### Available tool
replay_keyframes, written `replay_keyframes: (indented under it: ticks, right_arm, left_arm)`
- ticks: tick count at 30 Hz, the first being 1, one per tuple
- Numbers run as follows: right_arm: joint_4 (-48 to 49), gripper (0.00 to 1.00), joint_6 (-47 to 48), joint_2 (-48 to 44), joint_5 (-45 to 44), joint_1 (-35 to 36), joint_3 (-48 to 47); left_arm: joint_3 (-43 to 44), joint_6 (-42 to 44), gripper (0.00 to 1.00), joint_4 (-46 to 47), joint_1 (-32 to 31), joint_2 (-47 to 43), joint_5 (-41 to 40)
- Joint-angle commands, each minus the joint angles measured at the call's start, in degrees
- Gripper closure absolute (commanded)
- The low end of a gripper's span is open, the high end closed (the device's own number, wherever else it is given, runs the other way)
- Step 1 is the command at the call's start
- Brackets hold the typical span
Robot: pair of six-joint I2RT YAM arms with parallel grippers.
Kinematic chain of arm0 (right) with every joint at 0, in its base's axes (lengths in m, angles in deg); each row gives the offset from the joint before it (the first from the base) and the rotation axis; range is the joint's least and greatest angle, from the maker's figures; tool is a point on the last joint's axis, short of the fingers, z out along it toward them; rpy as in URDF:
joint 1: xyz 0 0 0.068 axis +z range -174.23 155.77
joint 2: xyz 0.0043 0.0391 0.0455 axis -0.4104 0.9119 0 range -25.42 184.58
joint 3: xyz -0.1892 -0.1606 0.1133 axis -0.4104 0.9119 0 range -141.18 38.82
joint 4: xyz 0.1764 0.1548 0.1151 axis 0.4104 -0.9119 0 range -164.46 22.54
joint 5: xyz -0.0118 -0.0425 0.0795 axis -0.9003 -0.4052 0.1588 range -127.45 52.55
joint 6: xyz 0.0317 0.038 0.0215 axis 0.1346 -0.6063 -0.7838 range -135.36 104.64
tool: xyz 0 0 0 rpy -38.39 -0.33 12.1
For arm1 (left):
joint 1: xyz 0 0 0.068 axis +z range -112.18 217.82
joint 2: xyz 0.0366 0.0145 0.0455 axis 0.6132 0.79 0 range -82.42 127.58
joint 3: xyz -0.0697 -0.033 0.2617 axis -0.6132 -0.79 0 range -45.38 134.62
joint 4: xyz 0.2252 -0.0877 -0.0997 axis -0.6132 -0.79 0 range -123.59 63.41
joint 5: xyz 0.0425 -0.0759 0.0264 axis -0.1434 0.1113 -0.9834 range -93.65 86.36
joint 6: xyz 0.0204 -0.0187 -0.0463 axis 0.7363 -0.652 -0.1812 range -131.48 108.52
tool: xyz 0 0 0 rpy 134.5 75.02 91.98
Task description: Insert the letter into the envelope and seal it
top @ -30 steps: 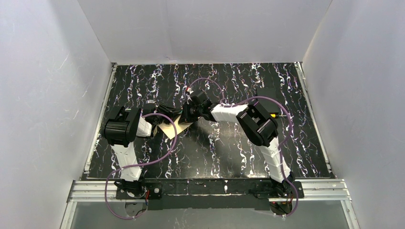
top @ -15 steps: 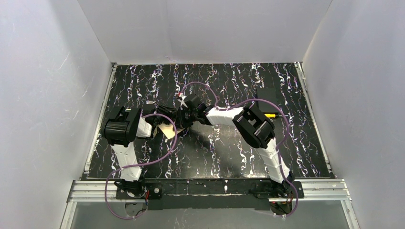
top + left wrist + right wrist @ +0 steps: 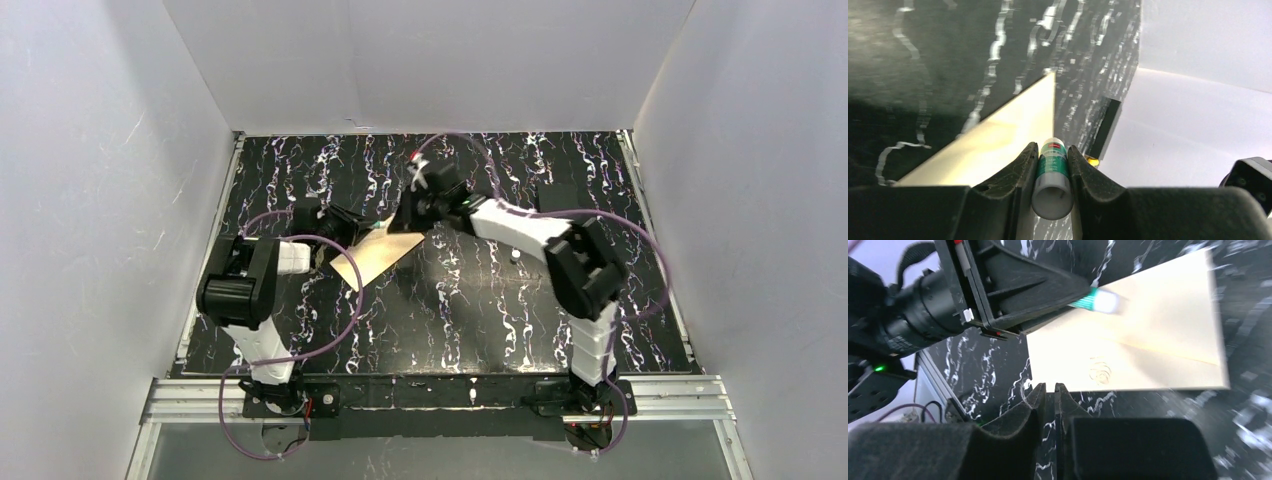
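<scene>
The cream envelope (image 3: pixel 375 258) lies flat on the black marbled table, its flap crease showing in the right wrist view (image 3: pixel 1148 340). My left gripper (image 3: pixel 352 228) is over its far left corner, shut on a green-and-white glue stick (image 3: pixel 1051 175) whose tip points down at the paper (image 3: pixel 998 140). The right wrist view shows that stick (image 3: pixel 1096 300) just above the envelope. My right gripper (image 3: pixel 408 218) hovers off the envelope's far edge. Its jaws (image 3: pixel 1049 387) are a narrow slit apart with nothing between them. The letter is out of view.
A black block (image 3: pixel 556 192) with something yellow beside it sits at the back right of the table. A small white object (image 3: pixel 514 256) lies under the right arm. White walls close in the table on three sides.
My right arm has drawn back from over the envelope toward the far middle, uncovering more of it. The left gripper with the glue stick has shifted a little farther back.
</scene>
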Motion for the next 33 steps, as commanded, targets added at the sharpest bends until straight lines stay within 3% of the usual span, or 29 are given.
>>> replay_keyframes:
  ticks: [1,4,9,15,20,24,33]
  right_arm:
    - [-3.6,0.78,0.2,-12.3,-3.2,-4.3,5.0]
    - [-5.2,0.74,0.5,-18.3,-4.5,-7.2,9.1]
    - [-3.3,0.52,0.1,-26.1,-3.8,-9.8,13.8]
    - [10.5,0.30,-2.4,-31.9,2.8,-9.9,17.8]
    - [25.8,0.15,-14.6,-36.4,1.8,-9.9,23.5]
    - [40.5,0.11,-29.2,-37.8,-3.3,-9.8,29.2]
    - [46.2,0.11,-41.6,-32.0,0.2,-9.2,18.8]
  left_arm:
    - [4.2,4.7,1.00,-9.6,0.5,-8.0,4.1]
    - [6.2,8.0,1.00,-14.3,0.5,-11.9,6.5]
    - [10.7,12.9,1.00,-16.2,0.5,-14.9,17.3]
    - [16.6,16.2,1.00,-16.2,0.4,-18.0,29.6]
    - [20.5,13.9,1.00,-16.2,0.3,-20.1,34.5]
    - [25.0,10.1,1.00,-16.2,0.2,-21.6,36.1]
    - [32.5,9.3,1.00,-15.2,-0.8,-23.3,35.3]
